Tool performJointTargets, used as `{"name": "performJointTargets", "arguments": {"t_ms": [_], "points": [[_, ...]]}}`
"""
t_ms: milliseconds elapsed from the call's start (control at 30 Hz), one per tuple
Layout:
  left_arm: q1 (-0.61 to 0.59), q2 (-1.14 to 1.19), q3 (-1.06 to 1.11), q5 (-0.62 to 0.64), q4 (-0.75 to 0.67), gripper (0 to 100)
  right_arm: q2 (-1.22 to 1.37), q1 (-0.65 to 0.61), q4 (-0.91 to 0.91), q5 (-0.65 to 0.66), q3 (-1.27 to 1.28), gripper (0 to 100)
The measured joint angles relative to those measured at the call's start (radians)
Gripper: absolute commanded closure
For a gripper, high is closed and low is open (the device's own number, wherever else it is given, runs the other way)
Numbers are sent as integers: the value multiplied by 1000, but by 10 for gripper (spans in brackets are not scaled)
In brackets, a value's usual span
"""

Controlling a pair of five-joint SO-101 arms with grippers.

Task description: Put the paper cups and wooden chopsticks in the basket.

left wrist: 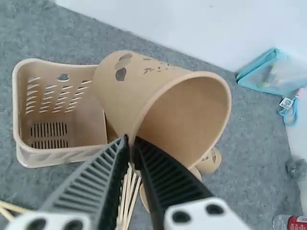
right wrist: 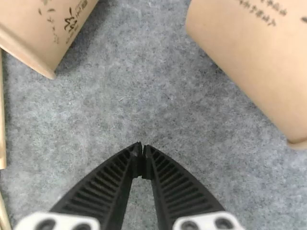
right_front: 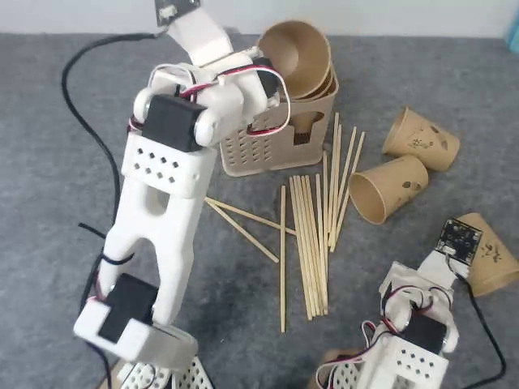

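Grey tabletop (right_front: 57, 162) carries everything. Left arm (right_front: 162, 203) stretches from 7 o'clock up to 12 o'clock, ending over the basket. Basket (right_front: 268, 146) is beige and slotted, upright at 12 o'clock. Right arm (right_front: 413, 340) sits low at 5 o'clock.

Held cup (right_front: 296, 57) is tilted, mouth facing up and out, above the basket's 2 o'clock corner. I can't tell whether it touches the basket.

Three loose cups lie on their sides at 3 o'clock. Far cup (right_front: 422, 139) and mid cup (right_front: 388, 188) are just beside each other. Near cup (right_front: 496, 261) is partly behind the right arm's wrist.

Chopsticks (right_front: 312, 243) are on the tabletop at centre, just below the basket. Most lie in a loose bundle running 12 to 6, and a couple are angled off toward 9 o'clock.

Left gripper (left wrist: 130, 140) is clamped on the held cup's rim, one finger inside and one outside. Right gripper (right wrist: 142, 147) has its fingers together with nothing between them. It hangs over bare tabletop with a loose cup on either side.

A blue bag (left wrist: 271, 72) lies at the tabletop's edge.
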Motion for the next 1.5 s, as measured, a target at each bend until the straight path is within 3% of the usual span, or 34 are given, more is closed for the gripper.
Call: {"name": "performJointTargets", "arguments": {"t_ms": [267,600,867,1100,1267,1500], "points": [[40,84,-212,-2,130,987,0,0,0,0,0,989],[74,189,-244,-2,138,983,0,0,0,0,0,989],[74,193,-244,-2,143,732,0,0,0,0,0,989],[78,195,-353,-2,235,747,0,0,0,0,0,989],[15,187,-505,-23,285,747,0,0,0,0,0,989],[-137,-23,-374,-135,285,747,-17,15,109,0,-51,989]]}}
